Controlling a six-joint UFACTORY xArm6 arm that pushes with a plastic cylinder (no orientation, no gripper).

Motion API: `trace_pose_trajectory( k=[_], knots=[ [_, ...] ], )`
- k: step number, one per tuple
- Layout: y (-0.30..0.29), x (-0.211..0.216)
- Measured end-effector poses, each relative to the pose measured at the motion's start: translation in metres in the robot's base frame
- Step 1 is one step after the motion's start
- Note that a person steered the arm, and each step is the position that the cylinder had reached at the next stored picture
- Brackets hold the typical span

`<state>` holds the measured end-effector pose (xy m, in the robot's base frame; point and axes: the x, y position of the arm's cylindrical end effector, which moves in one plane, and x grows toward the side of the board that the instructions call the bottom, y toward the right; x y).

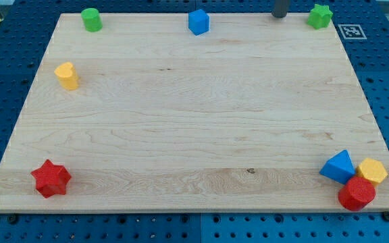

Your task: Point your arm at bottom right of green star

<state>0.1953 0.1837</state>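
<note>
The green star (pixel 320 16) lies at the view's top right corner of the wooden board (pixel 194 115). My tip (pixel 279 16) is the lower end of the dark rod at the view's top edge. It stands a short way to the left of the green star, apart from it. A blue cube (pixel 198 21) sits further left along the top edge.
A green cylinder (pixel 91 19) is at the top left and a yellow heart-shaped block below it. A red star (pixel 51 179) is at the bottom left. A blue triangular block (pixel 338 167), a yellow hexagon (pixel 372 171) and a red block (pixel 356 194) cluster at the bottom right.
</note>
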Motion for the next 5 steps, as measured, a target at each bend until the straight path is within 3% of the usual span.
trace_pose_trajectory(
  k=[2,4,5],
  knots=[
    [0.014,0.003],
    [0.057,0.076],
    [0.132,0.061]
  ],
)
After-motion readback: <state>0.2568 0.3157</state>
